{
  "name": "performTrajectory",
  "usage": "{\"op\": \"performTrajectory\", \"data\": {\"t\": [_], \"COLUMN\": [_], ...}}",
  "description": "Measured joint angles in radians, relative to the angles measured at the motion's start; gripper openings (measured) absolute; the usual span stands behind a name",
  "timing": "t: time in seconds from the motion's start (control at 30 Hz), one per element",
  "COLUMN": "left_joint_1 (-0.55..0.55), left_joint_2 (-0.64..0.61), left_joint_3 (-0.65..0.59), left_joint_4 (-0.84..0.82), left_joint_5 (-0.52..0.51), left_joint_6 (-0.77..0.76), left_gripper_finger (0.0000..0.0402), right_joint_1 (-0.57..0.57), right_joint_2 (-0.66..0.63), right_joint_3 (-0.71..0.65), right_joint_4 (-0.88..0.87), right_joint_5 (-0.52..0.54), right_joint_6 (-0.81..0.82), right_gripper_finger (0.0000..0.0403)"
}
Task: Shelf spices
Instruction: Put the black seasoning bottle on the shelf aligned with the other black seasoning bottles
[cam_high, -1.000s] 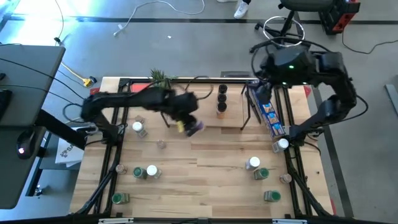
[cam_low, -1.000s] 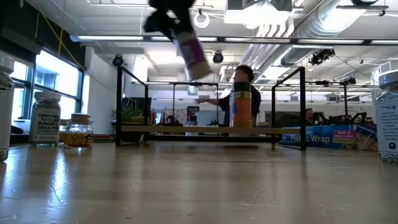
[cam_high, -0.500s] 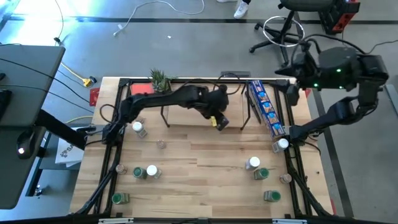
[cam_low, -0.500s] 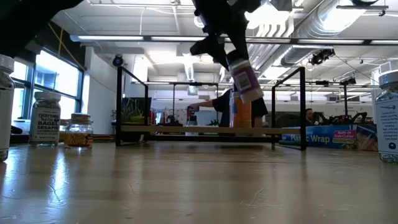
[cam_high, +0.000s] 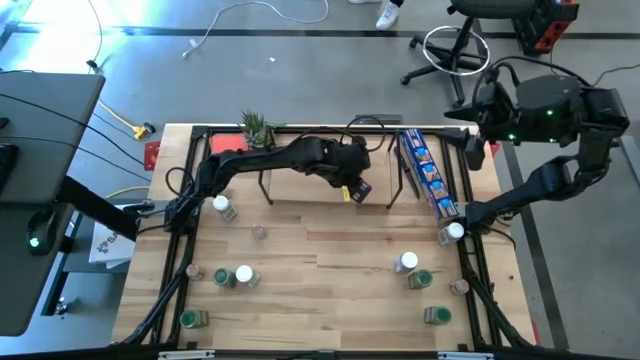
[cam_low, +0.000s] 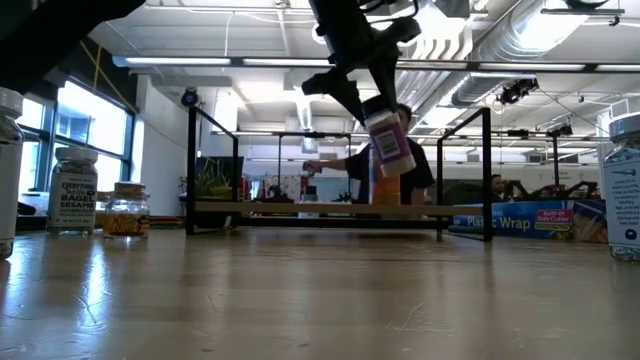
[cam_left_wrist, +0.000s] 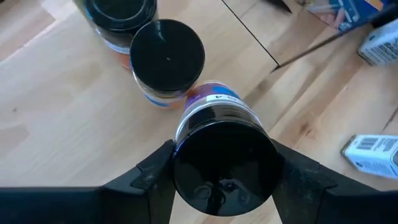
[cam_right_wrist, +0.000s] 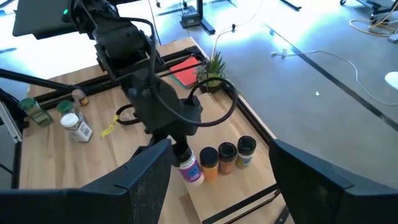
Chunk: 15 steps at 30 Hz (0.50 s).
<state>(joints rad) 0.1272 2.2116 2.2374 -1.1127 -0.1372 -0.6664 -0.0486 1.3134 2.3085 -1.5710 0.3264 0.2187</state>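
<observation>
L gripper (cam_left_wrist: 221, 171): my fingers clamped on a black-lid spice jar (cam_left_wrist: 219, 140), purple label, held tilted in air over the shelf (cam_high: 310, 200).
Jar pos: just beside three black-lid jars (cam_left_wrist: 166, 59) standing on shelf, not touching wood.
R gripper (cam_right_wrist: 217, 180): jaws wide apart, nothing in them, up high past table's far R corner.
Other jars (cam_high: 232, 277): scattered on table (cam_high: 330, 270).

Black-lidded spice jar (cam_left_wrist: 221, 158) with purple-and-white label, tilted, held in the air above the shelf (cam_high: 300, 190), just beside three upright black-lidded jars (cam_left_wrist: 166, 59) standing on it. Remaining jars (cam_high: 232, 277), with green, white or brownish lids, stand scattered on the tabletop in front of the shelf, well apart from it.
</observation>
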Motion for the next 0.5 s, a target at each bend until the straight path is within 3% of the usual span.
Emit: {"op": "performTrajectory", "data": {"t": [0.5], "left_joint_1": [-0.003], "left_joint_2": [0.024], "left_joint_3": [-0.001], "left_joint_4": [-0.05], "left_joint_5": [0.016], "left_joint_6": [-0.065], "left_gripper_finger": [0.021], "right_joint_1": [0.0], "right_joint_2": [0.015], "right_joint_3": [0.0], "right_joint_4": [0.0], "right_joint_5": [0.0], "right_joint_6": [-0.025], "right_gripper_finger": [0.0263]}}
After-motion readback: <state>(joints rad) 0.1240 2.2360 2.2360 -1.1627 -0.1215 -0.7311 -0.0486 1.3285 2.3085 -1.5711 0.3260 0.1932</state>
